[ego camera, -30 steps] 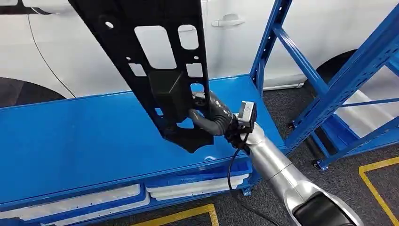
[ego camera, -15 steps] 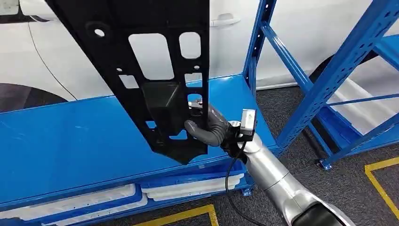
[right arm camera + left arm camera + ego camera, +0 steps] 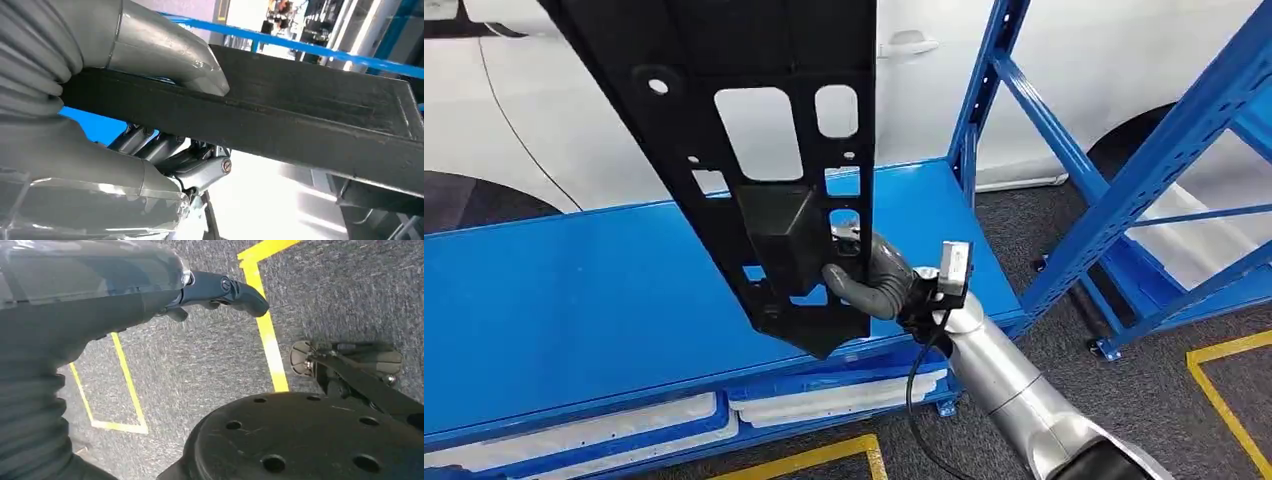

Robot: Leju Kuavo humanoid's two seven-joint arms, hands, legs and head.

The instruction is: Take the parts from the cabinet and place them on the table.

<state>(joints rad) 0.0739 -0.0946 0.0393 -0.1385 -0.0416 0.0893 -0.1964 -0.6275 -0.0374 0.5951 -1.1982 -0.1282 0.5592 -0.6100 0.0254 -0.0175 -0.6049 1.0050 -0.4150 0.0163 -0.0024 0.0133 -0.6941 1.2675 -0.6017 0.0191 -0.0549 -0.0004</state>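
Note:
A long black plastic panel [image 3: 754, 150] with several cut-outs stands tilted over the blue table [image 3: 574, 300], its lower end near the table's front edge. My right hand [image 3: 869, 275] grips the panel's lower right edge, fingers behind it. In the right wrist view the grey thumb [image 3: 165, 55] presses on the panel's dark edge [image 3: 310, 120], with the darker fingers on its other side. My left hand [image 3: 100, 295] hangs over the carpet floor, one dark finger [image 3: 225, 290] stretched out, nothing in it.
Blue rack uprights [image 3: 1124, 170] stand right of the table. A white car [image 3: 1064, 60] is behind it. White trays [image 3: 834, 395] lie on the shelf under the tabletop. Yellow floor lines [image 3: 1224, 390] mark the grey carpet.
My right hand has moved the panel a little, its lower end now closer to the table's front edge. The view has swayed slightly. The grip is unchanged.

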